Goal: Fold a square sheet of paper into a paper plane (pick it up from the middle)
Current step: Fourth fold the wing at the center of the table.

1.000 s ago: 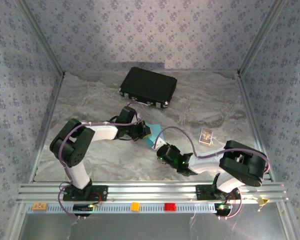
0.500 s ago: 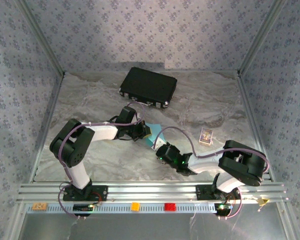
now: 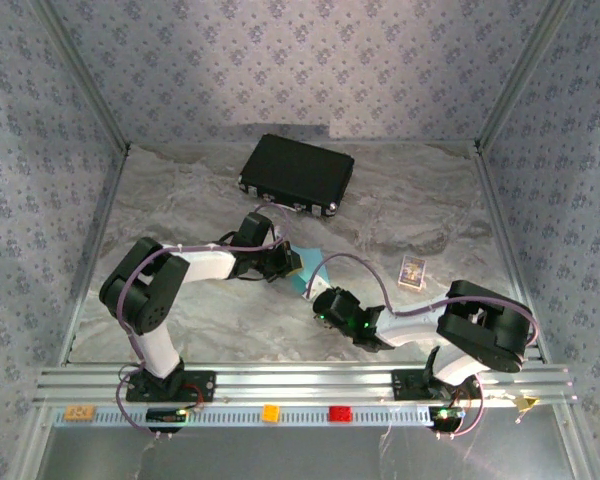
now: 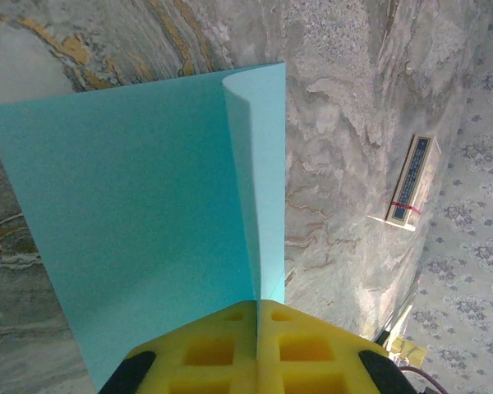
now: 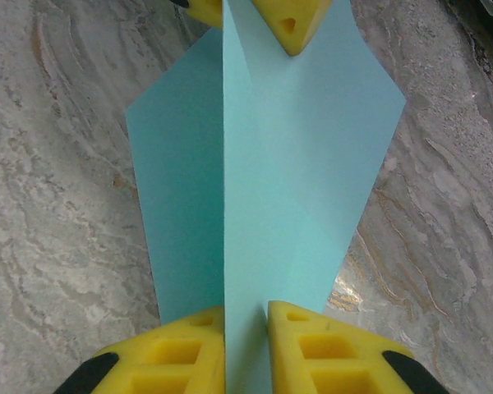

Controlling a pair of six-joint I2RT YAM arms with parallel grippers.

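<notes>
The light blue square sheet of paper (image 3: 307, 270) is folded along a centre crease and hangs between the two grippers at mid-table. In the left wrist view the paper (image 4: 140, 205) spreads away from my left gripper (image 4: 257, 305), whose yellow pads are shut on its raised crease. In the right wrist view the paper (image 5: 304, 148) tapers to angled corners, with its crease running into my right gripper (image 5: 246, 310). Those jaws stand a little apart, the crease against the left pad. A left fingertip (image 5: 292, 23) pinches the far end. From above, the left gripper (image 3: 292, 262) and right gripper (image 3: 320, 298) face each other.
A black rectangular case (image 3: 297, 173) lies at the back of the table. A small card box (image 3: 412, 270) sits to the right of the paper and appears again as the card box (image 4: 411, 180) in the left wrist view. Patterned walls enclose the marbled table (image 3: 180, 200).
</notes>
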